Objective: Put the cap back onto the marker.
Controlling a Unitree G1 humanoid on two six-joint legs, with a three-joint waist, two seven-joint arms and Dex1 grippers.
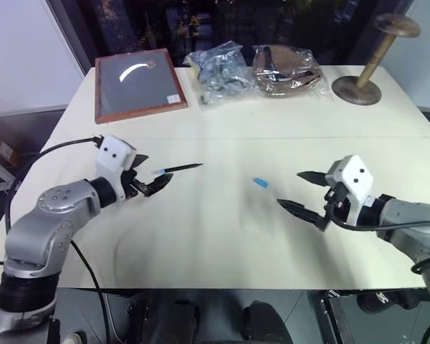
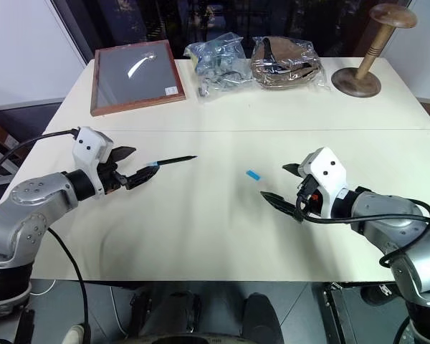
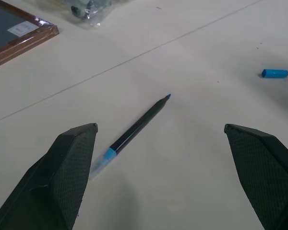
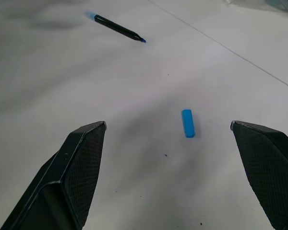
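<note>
The thin black marker (image 1: 179, 169) lies flat on the cream table (image 1: 222, 236), its light blue end toward my left gripper (image 1: 149, 174) and its tip pointing away (image 3: 139, 125). My left gripper is open, just short of that blue end, holding nothing. The small bright blue cap (image 1: 261, 183) lies alone mid-table (image 4: 187, 123), apart from the marker (image 4: 117, 27). My right gripper (image 1: 302, 191) is open and empty, a little to the right of the cap, pointing toward it.
At the table's far side lie a wooden-framed dark panel (image 1: 138, 82), two clear plastic bags of items (image 1: 219, 69) (image 1: 287, 69) and a wooden stand with a round base (image 1: 358, 87). A seam line (image 1: 272, 137) crosses the table behind the marker.
</note>
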